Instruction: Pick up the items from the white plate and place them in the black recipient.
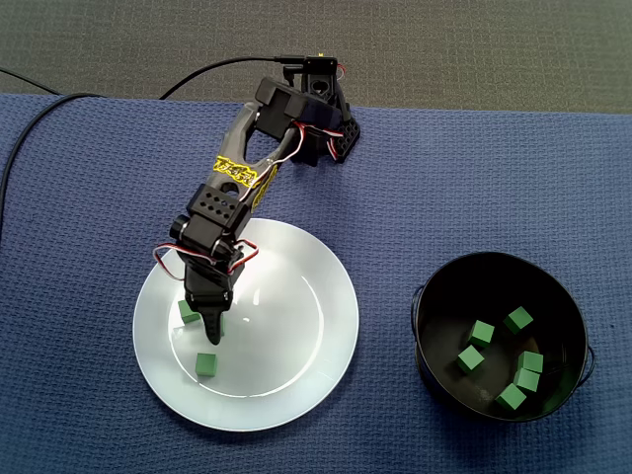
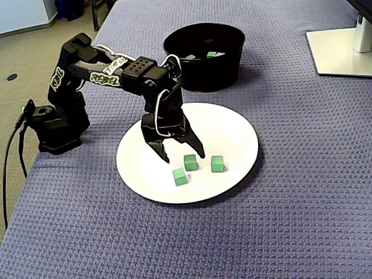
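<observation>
Fixed view: hand (image 2: 183,156) spread open, empty; nearest green cube (image 2: 190,162) just beside fingertips (image 2: 199,150)

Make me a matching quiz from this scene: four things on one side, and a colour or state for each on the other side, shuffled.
Things:
1. plate
2. bowl
3. cubes
4. claw

Colour or state:
A. green
B. open, over the plate
C. black
D. white

Pairs: 1-D, 2-C, 3-A, 4-B
</observation>
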Robot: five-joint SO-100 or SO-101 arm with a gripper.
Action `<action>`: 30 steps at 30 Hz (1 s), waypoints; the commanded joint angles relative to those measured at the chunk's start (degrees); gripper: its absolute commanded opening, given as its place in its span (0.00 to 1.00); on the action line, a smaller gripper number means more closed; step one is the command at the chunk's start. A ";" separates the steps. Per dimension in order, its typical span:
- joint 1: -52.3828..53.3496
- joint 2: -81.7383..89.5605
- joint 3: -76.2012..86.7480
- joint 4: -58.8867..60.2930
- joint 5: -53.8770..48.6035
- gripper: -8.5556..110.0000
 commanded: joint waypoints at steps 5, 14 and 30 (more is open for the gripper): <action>0.26 -0.88 -3.60 -1.41 -1.32 0.26; 0.62 -1.05 -3.78 -1.58 -1.32 0.20; 1.14 0.44 -3.69 -1.58 -2.46 0.07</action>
